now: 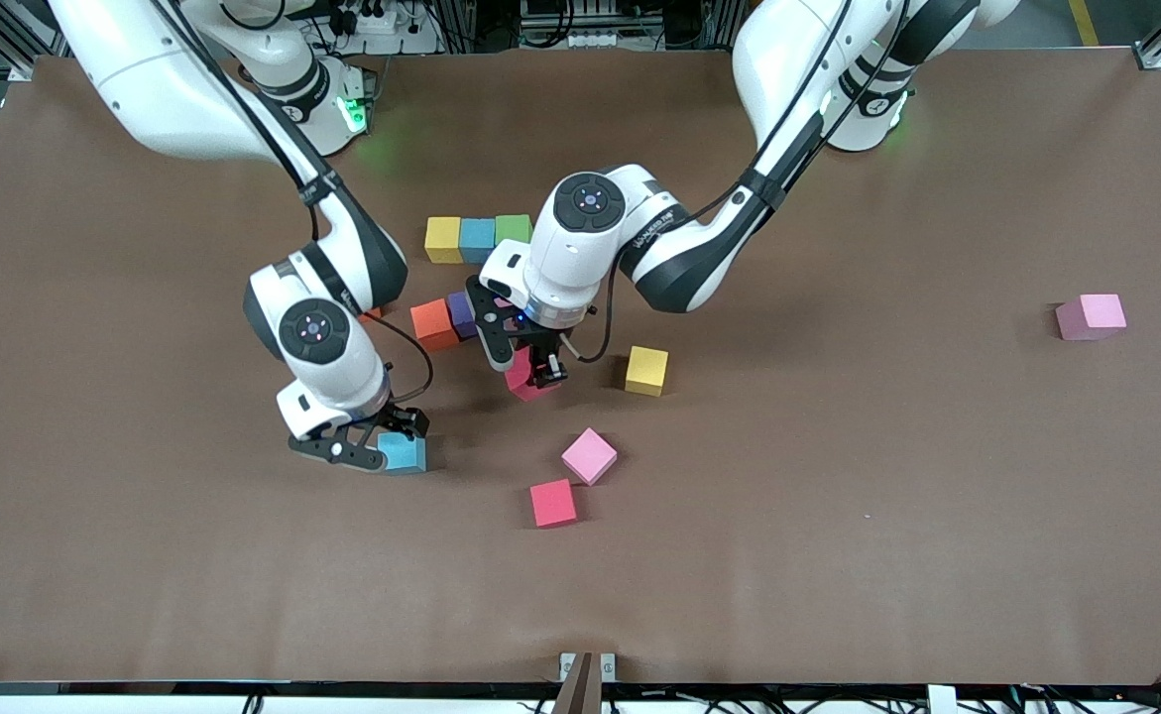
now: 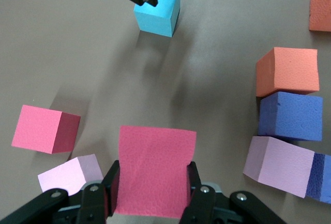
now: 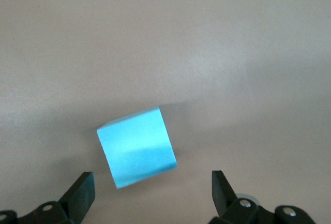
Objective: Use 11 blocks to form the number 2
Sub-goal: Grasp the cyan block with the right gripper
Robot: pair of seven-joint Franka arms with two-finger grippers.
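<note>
The left arm comes down from its base at the upper right of the front view, bends at the elbow and points its wrist straight down near the middle of the frame. The left gripper (image 1: 538, 375) has its fingers (image 2: 109, 190) clamped on the two sides of a dark pink block (image 1: 522, 381), which fills the lower centre of the left wrist view (image 2: 155, 169).

The right arm drops from the upper left of the front view, folds at the elbow and ends low at centre left. The right gripper (image 1: 374, 443) stands with its jaws spread wide over a light blue block (image 1: 404, 453). In the right wrist view that cube (image 3: 136, 146) lies turned at an angle on the table, apart from both fingers (image 3: 80, 195).

The started number 2 sits just above the frame's centre in the front view: a row of a yellow block (image 1: 443, 239), a blue block (image 1: 477, 239) and a green block (image 1: 514, 229), and below it an orange block (image 1: 433, 323) touching a purple block (image 1: 461, 313), partly hidden by the left arm.

Loose cubes lie lower in the frame: a second yellow block (image 1: 646, 370) just beside the left gripper, a pale pink block (image 1: 589, 456), and a red block (image 1: 552, 503) below it. Another pink block (image 1: 1092, 316) sits alone at the frame's right edge, well apart from the rest, on the brown table (image 1: 838, 555).
</note>
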